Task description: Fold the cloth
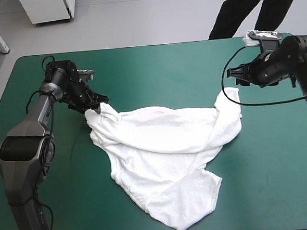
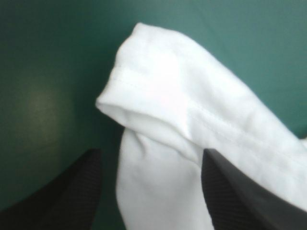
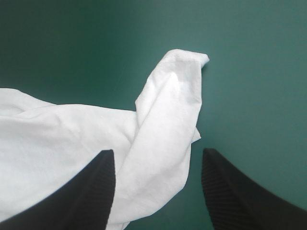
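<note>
Expect limp, light T-shirt point(image 1: 166, 145); grab at the two corners sitting inside wide-open left end effector point(image 2: 151, 158) and below right end effector point(image 3: 157, 153).

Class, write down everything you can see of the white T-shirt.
The T-shirt is white, soft-looking fabric with stitched hems. It lies rumpled and partly doubled over, mid-table on the teal-green cover. One end lies between the open fingers of the left claw, another below the right claw; neither grips it.
</note>
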`<act>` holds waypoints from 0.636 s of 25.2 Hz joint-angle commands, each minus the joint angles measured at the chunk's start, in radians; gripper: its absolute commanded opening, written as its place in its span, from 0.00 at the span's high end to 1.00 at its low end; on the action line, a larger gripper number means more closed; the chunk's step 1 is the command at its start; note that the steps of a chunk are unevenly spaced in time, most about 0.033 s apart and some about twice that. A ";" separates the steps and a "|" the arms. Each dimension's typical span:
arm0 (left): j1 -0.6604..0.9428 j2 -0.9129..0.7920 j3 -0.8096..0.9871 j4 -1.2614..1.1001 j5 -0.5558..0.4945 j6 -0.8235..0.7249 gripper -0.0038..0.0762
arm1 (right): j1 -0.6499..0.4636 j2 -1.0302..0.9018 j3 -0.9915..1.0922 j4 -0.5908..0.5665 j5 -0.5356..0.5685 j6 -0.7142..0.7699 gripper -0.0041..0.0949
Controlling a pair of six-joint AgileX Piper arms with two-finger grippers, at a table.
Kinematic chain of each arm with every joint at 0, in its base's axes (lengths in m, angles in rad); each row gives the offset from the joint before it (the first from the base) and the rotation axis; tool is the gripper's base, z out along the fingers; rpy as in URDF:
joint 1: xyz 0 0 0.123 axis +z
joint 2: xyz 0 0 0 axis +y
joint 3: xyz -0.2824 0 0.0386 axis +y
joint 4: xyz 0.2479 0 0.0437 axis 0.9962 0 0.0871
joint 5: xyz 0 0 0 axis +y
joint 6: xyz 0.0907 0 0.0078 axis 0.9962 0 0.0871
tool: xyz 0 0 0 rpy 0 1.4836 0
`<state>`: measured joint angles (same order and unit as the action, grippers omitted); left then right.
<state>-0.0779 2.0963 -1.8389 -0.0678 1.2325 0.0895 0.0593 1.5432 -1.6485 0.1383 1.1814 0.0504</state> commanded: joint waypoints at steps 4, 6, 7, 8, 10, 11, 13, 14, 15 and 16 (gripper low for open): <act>-0.005 0.026 -0.029 0.004 -0.001 -0.022 0.42 | -0.005 -0.041 -0.031 0.003 -0.033 0.000 0.44; -0.005 0.047 -0.029 0.000 0.003 -0.022 0.47 | -0.005 -0.041 -0.031 0.003 -0.029 0.000 0.44; -0.009 0.055 -0.029 0.000 0.005 -0.022 0.53 | -0.005 -0.041 -0.031 0.003 -0.019 0.000 0.44; -0.010 0.062 -0.029 0.000 0.006 -0.022 0.60 | -0.005 -0.041 -0.031 0.003 -0.007 -0.002 0.44; -0.017 0.062 -0.029 0.000 0.006 -0.015 0.80 | 0.002 -0.043 -0.022 0.005 0.023 0.000 0.45; -0.017 0.062 -0.029 0.003 -0.003 -0.006 0.89 | 0.014 -0.048 -0.013 -0.001 0.030 0.000 0.44; -0.017 0.060 -0.031 -0.006 -0.012 0.011 0.96 | 0.091 -0.090 0.045 -0.031 0.040 0.003 0.44; -0.017 0.060 -0.031 -0.008 -0.012 0.011 0.96 | 0.129 -0.106 0.069 -0.055 0.046 0.013 0.45; -0.017 0.060 -0.031 -0.008 -0.012 0.011 0.96 | 0.215 -0.139 0.116 -0.126 0.067 0.044 0.45; -0.017 0.060 -0.031 -0.008 -0.012 0.011 0.96 | 0.251 -0.156 0.138 -0.151 0.067 0.054 0.45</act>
<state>-0.0919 2.1734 -1.8670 -0.0845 1.2421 0.0990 0.2166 1.4700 -1.5407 0.0590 1.2389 0.0769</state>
